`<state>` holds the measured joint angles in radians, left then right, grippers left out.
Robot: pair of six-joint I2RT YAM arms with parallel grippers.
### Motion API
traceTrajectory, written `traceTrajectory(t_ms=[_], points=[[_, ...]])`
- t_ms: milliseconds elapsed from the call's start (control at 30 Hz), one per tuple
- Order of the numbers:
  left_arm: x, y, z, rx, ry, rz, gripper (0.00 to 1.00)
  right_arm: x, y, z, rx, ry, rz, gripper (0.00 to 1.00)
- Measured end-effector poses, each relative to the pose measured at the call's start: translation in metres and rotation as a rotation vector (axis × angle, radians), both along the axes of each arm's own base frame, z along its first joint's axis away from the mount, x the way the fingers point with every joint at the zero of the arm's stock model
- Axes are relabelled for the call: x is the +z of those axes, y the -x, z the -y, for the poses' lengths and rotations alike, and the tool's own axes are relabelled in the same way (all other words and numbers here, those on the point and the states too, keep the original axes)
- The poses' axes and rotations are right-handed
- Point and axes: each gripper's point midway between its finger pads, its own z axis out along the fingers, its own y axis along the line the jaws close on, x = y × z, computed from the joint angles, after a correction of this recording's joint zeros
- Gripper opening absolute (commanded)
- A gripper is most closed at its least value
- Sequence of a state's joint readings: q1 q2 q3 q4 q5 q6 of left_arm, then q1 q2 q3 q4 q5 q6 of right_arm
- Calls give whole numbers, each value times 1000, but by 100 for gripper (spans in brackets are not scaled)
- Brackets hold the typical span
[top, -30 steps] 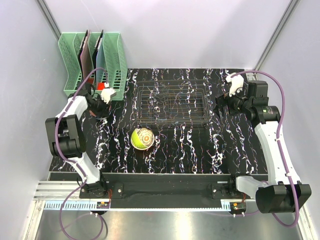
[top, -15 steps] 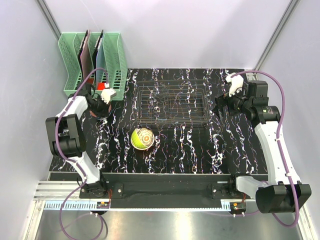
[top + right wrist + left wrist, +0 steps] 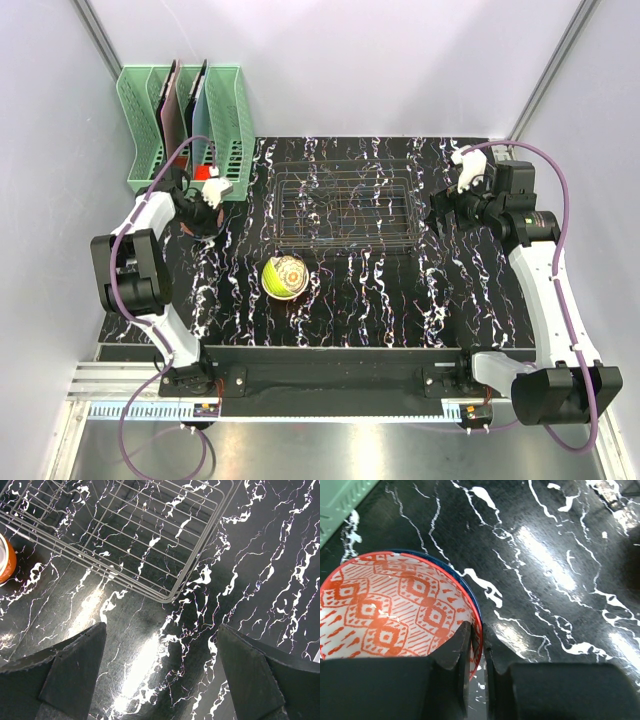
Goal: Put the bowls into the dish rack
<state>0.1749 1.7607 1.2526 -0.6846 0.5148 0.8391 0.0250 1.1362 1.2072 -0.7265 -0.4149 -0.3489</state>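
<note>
Barely moved: left claw (image 3: 476,630) has tightened and now pinches the red bowl (image 3: 385,605) by its rim, blue bowl (image 3: 470,592) nested beneath. Right claw (image 3: 160,670) gapes wide, rack (image 3: 150,545) just ahead of it. Risks: the thin rim grip slips, or both bowls lift together.

black white-veined table top (image 3: 400,300). wire dish rack (image 3: 345,205) lies flat, centre-far. stack of bowls (image 3: 284,277), lime green showing, just before the rack. mint-green slotted holder (image 3: 185,125) at far-left corner. near it, red-patterned bowl (image 3: 390,615) nested in a blue-rimmed bowl (image 3: 465,587).
</note>
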Motion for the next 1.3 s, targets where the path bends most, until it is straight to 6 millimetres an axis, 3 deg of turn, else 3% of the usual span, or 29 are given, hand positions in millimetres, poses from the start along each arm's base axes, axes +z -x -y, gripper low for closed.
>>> traceTrajectory(t_ms=[833,1067,1300], points=[[23,11,9,-16,33,-1,0,-2,1,-9,26,-46,-25,100],[56,14,16,-36,21,81,0,-8,-4,-18,28,-113,-89,100],[106,18,37,-127,-62,238,0,27,-21,-37,44,-250,-99,100]])
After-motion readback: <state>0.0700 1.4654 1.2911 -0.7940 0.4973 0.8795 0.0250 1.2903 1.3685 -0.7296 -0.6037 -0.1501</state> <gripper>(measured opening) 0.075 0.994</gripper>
